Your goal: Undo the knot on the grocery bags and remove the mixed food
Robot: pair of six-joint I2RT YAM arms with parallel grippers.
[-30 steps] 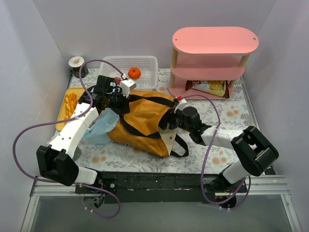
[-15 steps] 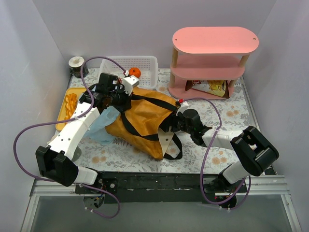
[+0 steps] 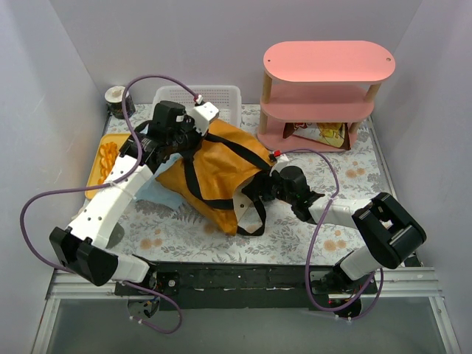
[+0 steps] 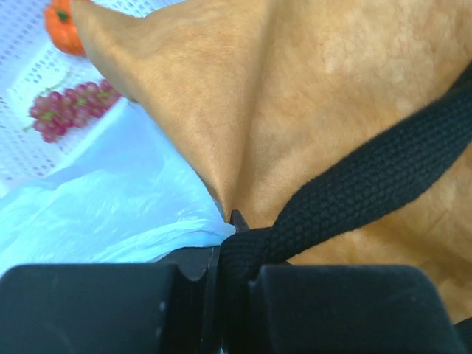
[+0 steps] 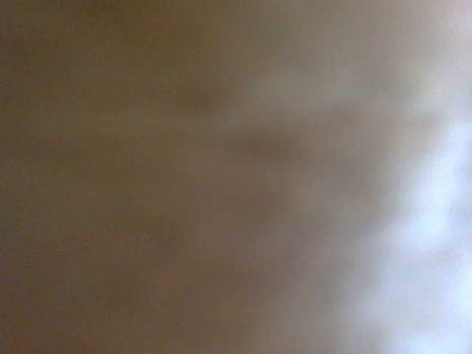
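Floral table [image 3: 354, 173], grey walls all round, and it's crowded from above. Tote [image 3: 221, 166] is held partly lifted by its strap mid-table, black strap [image 3: 193, 177] across it, cream-lined mouth facing the near right. Blue bag [image 3: 156, 193] peeks out under the tote's left edge, mostly covered by the tote and the left arm [image 3: 118, 195]. Left gripper [image 3: 190, 140] sits at the tote's far-left corner, its wrist blocking the front of the white basket [image 3: 221, 99] behind. Right gripper [image 3: 259, 188] is nosed into the tote's mouth; can't tell whether its jaws are spread or gripping anything. Yellow tray [image 3: 94, 177] with pastry [image 3: 108, 156] lies on the left, the arm crossing its near end. Cup [image 3: 116, 96] is in the far-left corner. Pink shelf [image 3: 328, 81] stands far right, packet [image 3: 330, 134] tucked on its bottom level. Purple cable [image 3: 33, 203] loops out left.

Left wrist view: the left gripper [image 4: 225, 258] is pressed together, pinching the strap [image 4: 369, 184], with a fold of tote [image 4: 295, 96] bunched right at the tips. Blue bag [image 4: 110, 199] touches the left finger. Beyond, orange [image 4: 63, 29] and grapes [image 4: 70, 110] lie in the basket [image 4: 22, 88], the tote's corner overlapping the orange.

Right wrist view: brown blur, paling to the right. Nothing can be made out.
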